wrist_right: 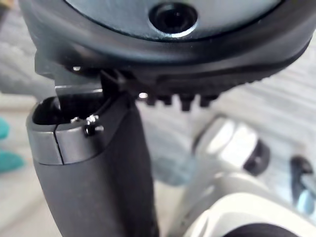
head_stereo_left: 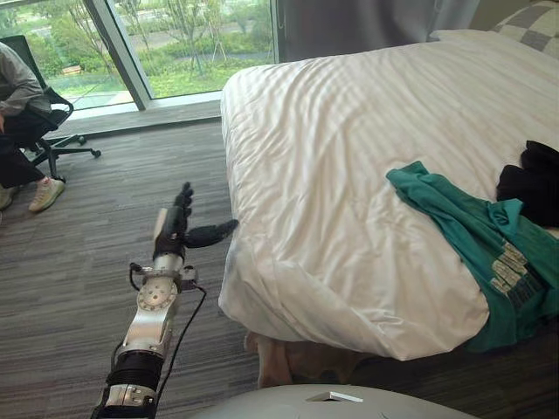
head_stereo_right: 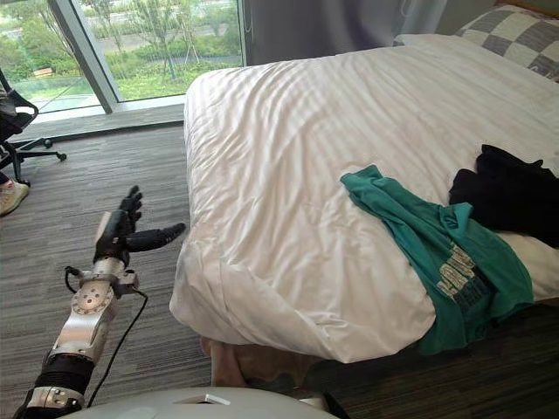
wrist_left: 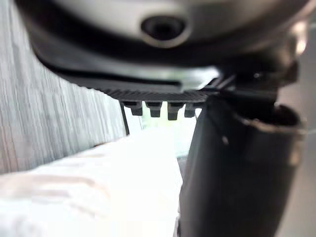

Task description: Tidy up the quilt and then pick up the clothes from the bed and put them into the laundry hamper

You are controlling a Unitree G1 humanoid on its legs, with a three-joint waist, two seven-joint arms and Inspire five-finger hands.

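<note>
A white quilt (head_stereo_left: 349,166) covers the bed and hangs over its near corner. On its right part lies a teal shirt (head_stereo_left: 463,231), draped over the bed's edge, with a black garment (head_stereo_right: 511,192) just beyond it. My left hand (head_stereo_left: 179,225) hovers over the floor just left of the bed's corner, open, fingers straight and thumb pointing at the quilt without touching it. From the left wrist the quilt (wrist_left: 98,187) spreads out past the thumb (wrist_left: 237,173). The right wrist view has my right hand (wrist_right: 89,173) with straight fingers and nothing in it.
A checked pillow (head_stereo_right: 511,35) lies at the bed's head, far right. A person (head_stereo_left: 17,96) sits on a black office chair (head_stereo_left: 57,131) by the window at the far left. Striped grey carpet (head_stereo_left: 105,218) gives free room left of the bed.
</note>
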